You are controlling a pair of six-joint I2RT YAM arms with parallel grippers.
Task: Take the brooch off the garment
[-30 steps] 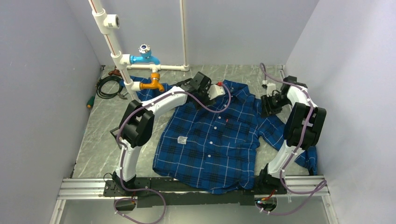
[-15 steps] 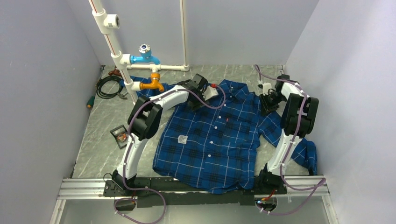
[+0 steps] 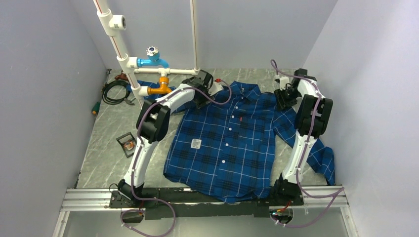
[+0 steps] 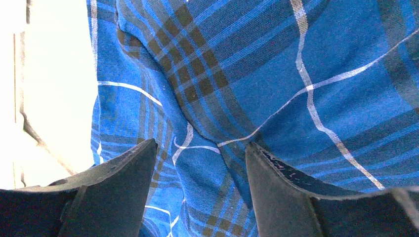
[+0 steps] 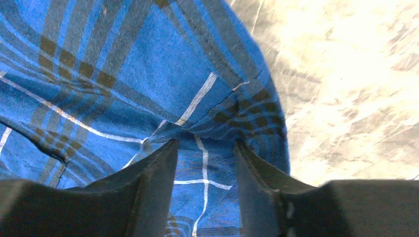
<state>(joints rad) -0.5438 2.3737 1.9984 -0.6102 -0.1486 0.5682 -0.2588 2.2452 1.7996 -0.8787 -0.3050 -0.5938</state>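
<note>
While you look down the left wrist view, your left gripper (image 4: 200, 148) has its two dark fingers (image 4: 113, 182) well apart, with a raised fold of cloth running into the gap. You cannot tell from this whether they press on it. Your right gripper (image 5: 205, 143) has a narrower gap, and creases in the cloth converge at its fingertips, but it is opening and letting go of the fabric.

Both are on the long-sleeved button-up shirt in dark and bright blue plaid (image 3: 227, 148). From above, the left gripper is at its far-left shoulder beside the collar (image 3: 239, 91), the right at its far-right shoulder. The shirt lies flat, front up, on the grey marbled table (image 3: 99, 123). Its long axis runs near to far, collar at the far end, hem toward the arm bases, leaning slightly right at the far end. A white square label (image 3: 195, 143) lies on its left front, and a tiny red tag (image 3: 240, 119) sits by the button line.

The small round bronze-brown brooch (image 3: 130, 144) is off the shirt. It rests in a dark square tray (image 3: 121, 139) on the table, left of the shirt and apart from it. Being round, it shows no long axis.
</note>
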